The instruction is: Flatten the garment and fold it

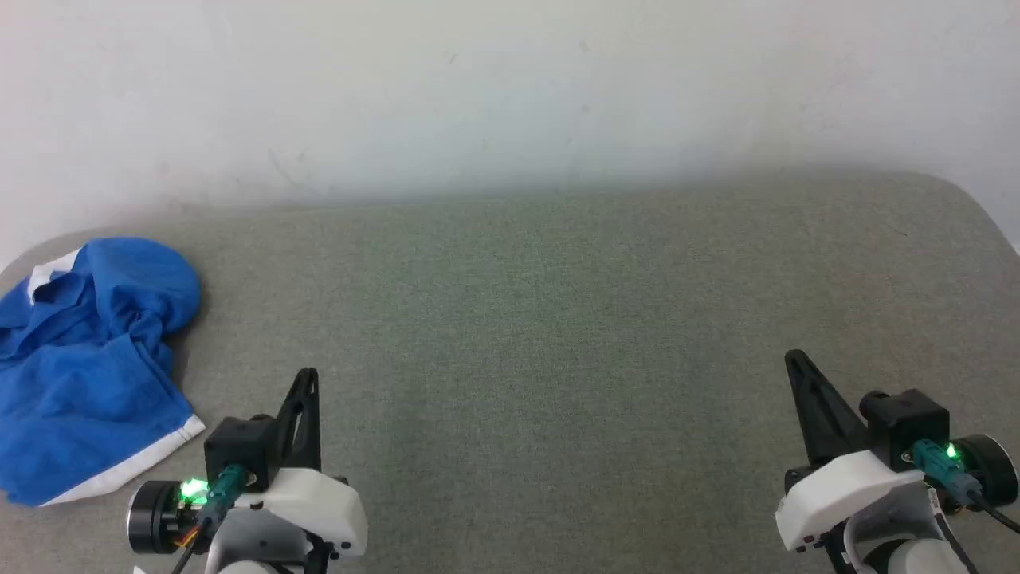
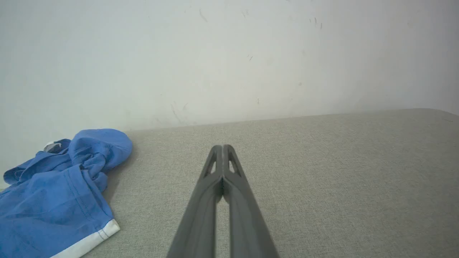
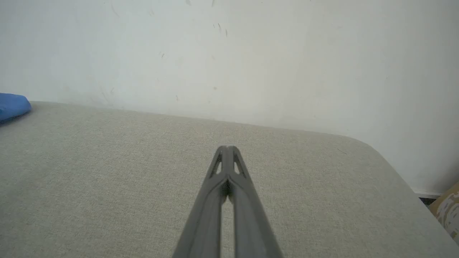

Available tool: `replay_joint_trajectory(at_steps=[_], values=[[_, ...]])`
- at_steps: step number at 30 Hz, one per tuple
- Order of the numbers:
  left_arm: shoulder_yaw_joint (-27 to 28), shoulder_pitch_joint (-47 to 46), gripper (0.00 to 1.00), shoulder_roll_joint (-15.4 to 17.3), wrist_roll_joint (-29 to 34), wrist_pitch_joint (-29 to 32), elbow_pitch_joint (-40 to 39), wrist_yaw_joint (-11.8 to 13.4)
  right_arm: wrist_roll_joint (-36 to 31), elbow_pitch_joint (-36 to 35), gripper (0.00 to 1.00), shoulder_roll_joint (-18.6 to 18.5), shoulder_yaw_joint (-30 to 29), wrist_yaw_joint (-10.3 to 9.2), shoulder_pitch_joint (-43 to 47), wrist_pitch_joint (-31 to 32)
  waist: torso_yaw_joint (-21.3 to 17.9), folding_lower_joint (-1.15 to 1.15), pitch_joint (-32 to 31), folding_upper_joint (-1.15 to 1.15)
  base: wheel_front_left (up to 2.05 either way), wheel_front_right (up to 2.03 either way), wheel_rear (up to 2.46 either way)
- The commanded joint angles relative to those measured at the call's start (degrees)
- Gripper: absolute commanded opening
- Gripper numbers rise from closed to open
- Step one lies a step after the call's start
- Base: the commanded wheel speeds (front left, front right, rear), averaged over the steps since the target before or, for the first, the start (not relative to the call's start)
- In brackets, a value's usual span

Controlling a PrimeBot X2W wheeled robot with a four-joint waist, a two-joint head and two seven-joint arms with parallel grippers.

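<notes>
Right claw [image 3: 226, 148] (fingertips pressed together) above grey table [image 3: 107, 172].

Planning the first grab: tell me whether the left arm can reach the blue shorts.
Probably yes: the shorts lie crumpled close beside the left gripper, nothing between them; its shut jaws must open first.

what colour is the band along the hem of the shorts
White, on bright blue shorts; the hem band shows best in the left wrist view.

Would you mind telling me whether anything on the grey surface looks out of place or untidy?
Yes: the blue garment lies crumpled in a heap at the left edge of the grey surface, bunched rather than flat.
</notes>
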Motion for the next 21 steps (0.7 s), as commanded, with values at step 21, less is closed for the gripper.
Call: replay_joint_trajectory(at_steps=[21], values=[[0.2,-0.7,0.0,-0.1,0.4,0.0,0.1,-0.5,-0.4,0.1,0.0,0.2,-0.1,-0.05,-0.8,0.0,0.0,0.0,0.0,0.01,0.0,0.0,0.0]])
